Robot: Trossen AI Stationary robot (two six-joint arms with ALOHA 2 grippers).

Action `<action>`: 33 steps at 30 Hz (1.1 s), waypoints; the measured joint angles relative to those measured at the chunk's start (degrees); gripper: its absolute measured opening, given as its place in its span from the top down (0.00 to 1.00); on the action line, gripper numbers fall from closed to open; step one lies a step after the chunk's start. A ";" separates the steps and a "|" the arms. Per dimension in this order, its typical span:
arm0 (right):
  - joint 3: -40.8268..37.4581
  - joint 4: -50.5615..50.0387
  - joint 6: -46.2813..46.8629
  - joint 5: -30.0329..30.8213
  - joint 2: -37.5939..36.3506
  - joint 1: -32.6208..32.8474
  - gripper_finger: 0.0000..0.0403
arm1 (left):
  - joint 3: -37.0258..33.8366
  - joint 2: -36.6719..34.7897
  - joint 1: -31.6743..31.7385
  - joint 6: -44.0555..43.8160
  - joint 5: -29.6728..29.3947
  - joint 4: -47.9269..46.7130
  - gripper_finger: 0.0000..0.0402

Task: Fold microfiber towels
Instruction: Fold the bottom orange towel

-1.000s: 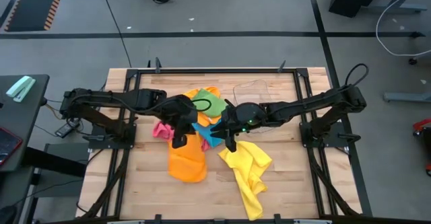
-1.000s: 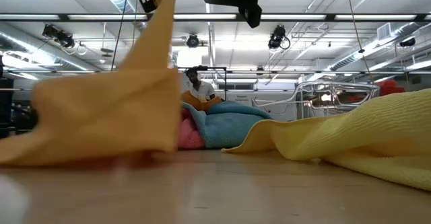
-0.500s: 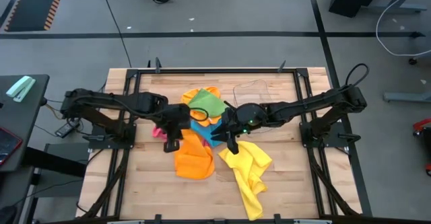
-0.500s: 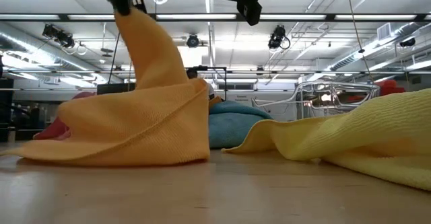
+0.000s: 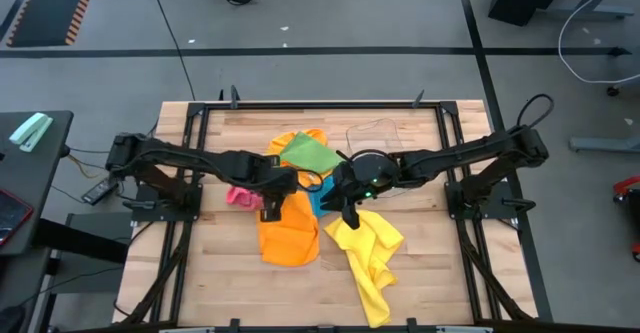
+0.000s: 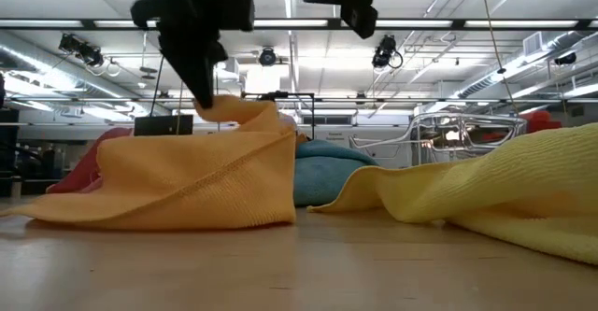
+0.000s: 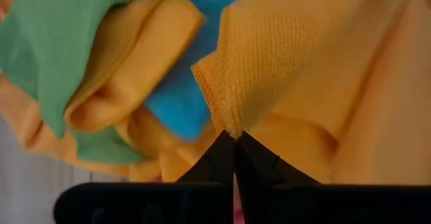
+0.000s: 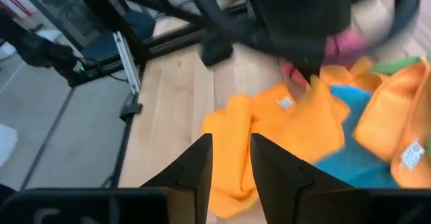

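- The table (image 5: 220, 273) is bare wood in front, so there is flat room for folding. The unsorted cloths sit in a heap toward the back middle, out of the way.
- The yellow towel (image 5: 372, 253) sprawls crumpled on the right front, well clear of the work; it looks parked for a later turn.
- The orange towel (image 5: 290, 231) lies near the middle front, doubled on itself, with one corner raised above the rest. I judge a fold is being carried across.
- The heap (image 5: 305, 158) holds green, blue, pink and more orange cloth, touching the orange towel's far edge.
- The clear tray (image 5: 375, 133) sits just right of the heap, toward the back, empty as far as I can see.
- The left gripper (image 5: 268, 206) has its jaws pinched tight on that raised corner; the left wrist view shows the hem caught between the tips.
- The right gripper (image 5: 350, 216) hovers between the orange and yellow towels, jaws apart, holding nothing, seemingly waiting.
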 joint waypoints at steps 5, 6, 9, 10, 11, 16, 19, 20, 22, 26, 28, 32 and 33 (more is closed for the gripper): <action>0.04 -6.18 -0.17 2.13 -4.04 0.00 0.73 | 0.34 0.87 0.36 -1.85 1.83 -1.77 0.81; 0.04 -7.81 -0.41 3.05 -5.03 0.00 0.73 | 0.70 0.67 0.30 -2.15 2.96 -2.37 0.76; 0.07 -10.53 -1.13 6.00 -7.36 -0.02 0.73 | 1.50 -0.99 0.27 -3.23 8.88 -4.04 0.61; 0.04 -11.85 -1.48 7.11 -8.04 -0.03 0.73 | 1.84 -1.34 0.27 -3.71 11.03 -3.97 0.56; 0.04 -11.88 -1.70 8.10 -8.70 -0.07 0.73 | 1.98 -1.98 0.23 -4.55 13.07 -3.38 0.52; 0.04 -13.83 -3.33 11.42 -10.20 -0.07 0.73 | 1.90 -4.39 -3.61 -8.27 17.86 -3.32 0.41; 0.04 -14.11 -3.37 12.23 -9.99 -0.07 0.73 | 1.88 -4.46 -8.60 -8.30 18.17 -2.94 0.41; 0.07 -13.71 -3.26 12.26 -9.58 -0.07 0.73 | 1.75 -4.46 -10.40 -8.18 18.17 -2.94 0.42; 0.07 -14.01 -2.74 12.26 -9.00 -0.07 0.73 | 1.72 -3.85 -13.89 -8.08 17.63 -2.11 0.44; 0.04 -13.05 -0.80 12.26 -7.25 -0.07 0.73 | 1.70 -2.52 -20.37 -7.41 11.95 -0.55 0.49; 0.04 -12.63 0.28 12.26 -6.37 -0.07 0.73 | 0.72 -2.01 -23.16 -6.32 10.28 1.25 0.51; 0.04 -12.40 2.17 12.28 -5.74 -0.07 0.73 | -2.65 -0.84 -26.58 -5.61 9.97 7.78 0.55; 0.04 -12.39 2.73 12.28 -5.72 -0.07 0.73 | -3.80 -0.80 -27.14 -5.60 9.92 8.15 0.56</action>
